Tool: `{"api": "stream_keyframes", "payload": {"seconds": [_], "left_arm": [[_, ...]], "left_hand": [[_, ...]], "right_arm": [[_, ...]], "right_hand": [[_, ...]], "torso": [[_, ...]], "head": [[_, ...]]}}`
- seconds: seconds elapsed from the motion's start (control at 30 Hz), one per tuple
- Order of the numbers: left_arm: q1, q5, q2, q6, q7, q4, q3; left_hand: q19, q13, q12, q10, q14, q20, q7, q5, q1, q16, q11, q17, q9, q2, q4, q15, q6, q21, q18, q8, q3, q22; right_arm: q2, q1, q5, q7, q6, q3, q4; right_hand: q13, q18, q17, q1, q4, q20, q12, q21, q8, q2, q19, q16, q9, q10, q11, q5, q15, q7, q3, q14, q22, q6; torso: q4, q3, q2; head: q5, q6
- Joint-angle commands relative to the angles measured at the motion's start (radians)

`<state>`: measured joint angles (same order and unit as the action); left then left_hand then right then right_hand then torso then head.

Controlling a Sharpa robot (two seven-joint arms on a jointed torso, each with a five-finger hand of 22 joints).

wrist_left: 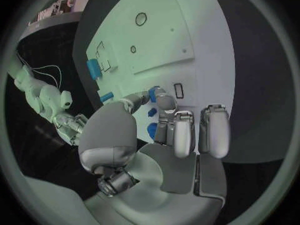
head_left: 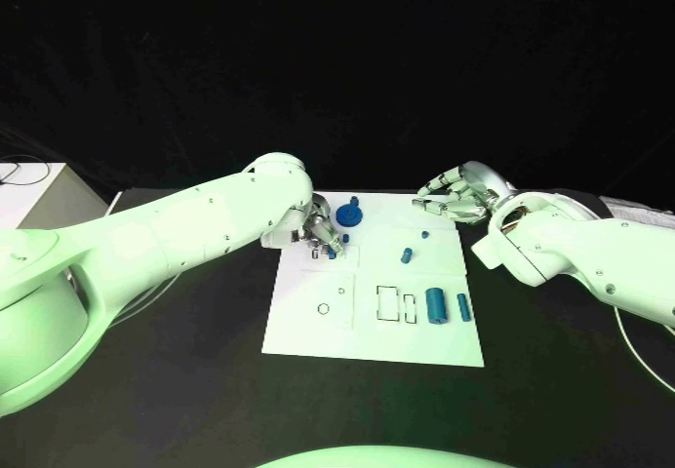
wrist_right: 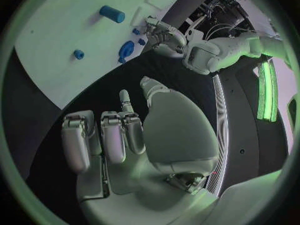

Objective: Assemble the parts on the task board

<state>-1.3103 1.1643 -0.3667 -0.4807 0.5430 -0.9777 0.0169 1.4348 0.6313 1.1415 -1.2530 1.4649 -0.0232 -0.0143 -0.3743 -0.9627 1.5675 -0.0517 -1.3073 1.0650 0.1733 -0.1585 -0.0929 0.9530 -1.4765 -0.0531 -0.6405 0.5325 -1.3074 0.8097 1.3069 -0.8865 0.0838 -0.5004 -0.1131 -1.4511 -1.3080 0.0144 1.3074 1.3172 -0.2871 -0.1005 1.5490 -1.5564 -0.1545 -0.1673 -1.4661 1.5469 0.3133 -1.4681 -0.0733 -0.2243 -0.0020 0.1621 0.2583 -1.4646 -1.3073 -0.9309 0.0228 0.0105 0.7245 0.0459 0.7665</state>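
The white task board (head_left: pixel 377 327) lies mid-table. My left hand (head_left: pixel 321 234) is at its far left corner, and thumb and a finger pinch a small blue part (wrist_left: pixel 152 91); one more small blue part stands beside the fingers. A blue gear-like part (head_left: pixel 349 214) sits just beyond that hand. My right hand (head_left: pixel 453 195) hovers off the far right corner, fingers apart and holding nothing. Two blue cylinders (head_left: pixel 438 305) lie on the board's right side, with two small blue pieces (head_left: pixel 407 255) nearer the middle.
A white box (head_left: pixel 42 200) stands at the table's far left edge, with cables beside it. Empty outlines (head_left: pixel 387 303) and a round hole (head_left: pixel 324 309) mark the board's near half. Black tabletop (head_left: pixel 169 390) surrounds the board.
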Motion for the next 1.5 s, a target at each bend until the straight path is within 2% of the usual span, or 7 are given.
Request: {"api": "stream_keyframes", "payload": {"seconds": [0.03, 0.17, 0.53, 0.7, 0.9, 1.23, 1.5], "left_arm": [[0.005, 0.005, -0.001, -0.001, -0.004, 0.000, -0.003], [0.005, 0.009, -0.002, -0.002, -0.005, 0.001, -0.003], [0.007, 0.012, -0.013, 0.007, -0.006, -0.014, -0.002], [0.009, 0.005, -0.027, 0.022, -0.008, -0.040, 0.000], [0.011, -0.015, -0.048, 0.061, -0.014, -0.083, 0.005], [0.011, -0.064, -0.075, 0.189, -0.028, -0.144, 0.049], [0.011, -0.083, -0.100, 0.205, -0.030, -0.181, 0.089]], "left_hand": [[0.000, 0.001, 0.007, -0.001, 0.106, 0.006, -0.004, 0.043, -0.010, 0.003, 0.004, -0.263, 0.003, 0.002, -0.013, -0.004, 0.007, 0.004, 0.005, 0.006, -0.011, -0.049], [0.001, -0.002, 0.007, 0.001, 0.106, 0.005, -0.006, 0.092, -0.014, 0.003, 0.006, -0.263, 0.006, 0.009, -0.037, -0.003, 0.010, 0.004, 0.005, 0.011, -0.033, -0.049], [0.000, -0.004, 0.007, 0.002, 0.106, 0.004, -0.008, 0.125, -0.014, 0.003, 0.008, -0.263, 0.012, 0.026, -0.074, -0.002, 0.015, 0.006, 0.004, 0.015, -0.081, -0.048], [0.001, -0.003, 0.009, 0.001, 0.106, 0.004, -0.007, 0.208, -0.038, 0.003, 0.007, -0.263, 0.018, 0.023, -0.114, -0.002, 0.019, 0.007, 0.004, 0.021, -0.131, -0.050], [-0.002, -0.007, 0.007, 0.002, 0.106, 0.004, -0.007, 0.234, -0.045, 0.003, 0.007, -0.263, 0.021, 0.020, -0.127, -0.002, 0.020, 0.010, 0.003, 0.024, -0.150, -0.045], [-0.020, -0.034, -0.006, 0.019, 0.103, 0.003, -0.010, 0.234, -0.058, -0.001, 0.010, -0.256, 0.023, 0.018, -0.128, -0.001, 0.009, 0.023, -0.003, 0.030, -0.161, -0.018], [-0.048, -0.080, -0.030, 0.058, 0.093, -0.002, -0.021, 0.226, -0.095, -0.019, 0.020, -0.225, 0.026, 0.006, -0.128, 0.007, -0.017, 0.046, -0.012, 0.045, -0.174, 0.022]], "right_arm": [[0.001, -0.001, -0.008, -0.008, 0.009, 0.000, -0.002], [0.001, -0.001, -0.008, -0.009, 0.009, 0.000, -0.002], [0.002, -0.001, -0.008, -0.010, 0.008, 0.000, -0.002], [0.002, -0.002, -0.008, -0.011, 0.007, 0.000, -0.002], [0.004, -0.004, -0.008, -0.011, 0.007, 0.000, -0.002], [0.007, -0.007, -0.007, -0.011, 0.009, 0.000, -0.003], [0.009, -0.009, -0.007, -0.012, 0.010, 0.000, -0.004]], "right_hand": [[-0.242, -0.009, 0.177, -0.008, 0.001, -0.008, -0.005, 0.005, -0.004, 0.002, -0.095, -0.004, 0.000, -0.079, -0.007, -0.005, 0.007, 0.001, 0.007, -0.086, -0.250, 0.009], [-0.242, -0.009, 0.176, -0.008, 0.001, -0.008, -0.006, 0.006, -0.005, 0.002, -0.094, -0.005, 0.000, -0.078, -0.007, -0.007, 0.007, 0.001, 0.008, -0.086, -0.250, 0.009], [-0.242, -0.009, 0.176, -0.008, 0.001, -0.008, -0.006, 0.006, -0.005, 0.002, -0.094, -0.005, 0.000, -0.078, -0.007, -0.007, 0.007, 0.001, 0.008, -0.086, -0.250, 0.009], [-0.242, -0.009, 0.176, -0.008, 0.002, -0.008, -0.006, 0.006, -0.005, 0.001, -0.094, -0.005, 0.000, -0.079, -0.007, -0.008, 0.007, 0.001, 0.008, -0.086, -0.249, 0.009], [-0.242, -0.009, 0.176, -0.008, 0.002, -0.008, -0.006, 0.006, -0.005, 0.001, -0.094, -0.005, 0.000, -0.079, -0.007, -0.008, 0.007, 0.001, 0.008, -0.086, -0.249, 0.009], [-0.241, -0.009, 0.175, -0.008, 0.002, -0.008, -0.006, 0.007, -0.005, 0.001, -0.094, -0.005, 0.000, -0.078, -0.007, -0.009, 0.007, 0.001, 0.008, -0.085, -0.249, 0.009], [-0.241, -0.009, 0.175, -0.008, 0.002, -0.008, -0.006, 0.007, -0.005, 0.001, -0.094, -0.005, 0.000, -0.078, -0.007, -0.009, 0.007, 0.001, 0.008, -0.085, -0.249, 0.009]], "torso": [[-0.0004, 0.0003, 0.000], [-0.0002, 0.0006, 0.000], [-0.0008, 0.0006, 0.000], [-0.0012, -0.0001, 0.000], [-0.0006, -0.0006, 0.000], [0.0010, -0.0001, -0.001], [0.0006, -0.0003, 0.000]], "head": [[0.000, -0.001], [-0.001, 0.000], [-0.002, -0.001], [-0.003, -0.002], [-0.005, -0.004], [-0.004, -0.008], [-0.004, -0.015]]}}
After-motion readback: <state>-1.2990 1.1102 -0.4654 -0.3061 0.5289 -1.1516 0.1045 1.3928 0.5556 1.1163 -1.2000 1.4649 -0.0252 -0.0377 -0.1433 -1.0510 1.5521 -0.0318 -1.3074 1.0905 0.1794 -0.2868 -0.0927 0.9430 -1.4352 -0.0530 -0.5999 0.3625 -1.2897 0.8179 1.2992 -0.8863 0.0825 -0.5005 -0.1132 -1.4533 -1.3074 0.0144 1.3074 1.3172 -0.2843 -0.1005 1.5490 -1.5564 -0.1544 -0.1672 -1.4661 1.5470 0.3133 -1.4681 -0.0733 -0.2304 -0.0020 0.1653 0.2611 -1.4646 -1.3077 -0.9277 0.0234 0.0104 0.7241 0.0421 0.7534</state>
